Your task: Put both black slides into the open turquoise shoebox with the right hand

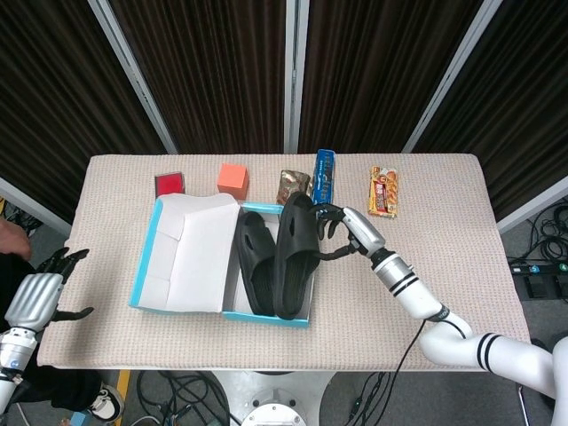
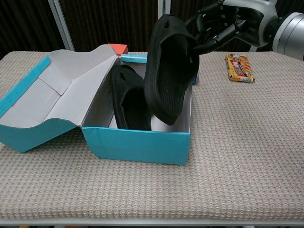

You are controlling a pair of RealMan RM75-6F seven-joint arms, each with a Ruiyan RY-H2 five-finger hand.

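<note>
The turquoise shoebox (image 1: 147, 262) (image 2: 137, 144) lies open on the table, its lid folded out to the left. One black slide (image 1: 255, 266) (image 2: 127, 102) lies inside along the left half. The second black slide (image 1: 293, 256) (image 2: 169, 80) stands steeply tilted, its lower end down inside the box's right half and its upper end above the rim. My right hand (image 1: 341, 232) (image 2: 222, 26) grips that slide at its upper end from the right. My left hand (image 1: 35, 297) hovers off the table's left edge with its fingers apart and nothing in it.
Along the back of the table sit a red box (image 1: 169, 184), an orange cube (image 1: 232, 178) (image 2: 118, 48), a camouflage packet (image 1: 294, 186), a blue packet (image 1: 325, 175) and a snack bar (image 1: 383, 191) (image 2: 240, 68). Bare tablecloth stretches right of the box.
</note>
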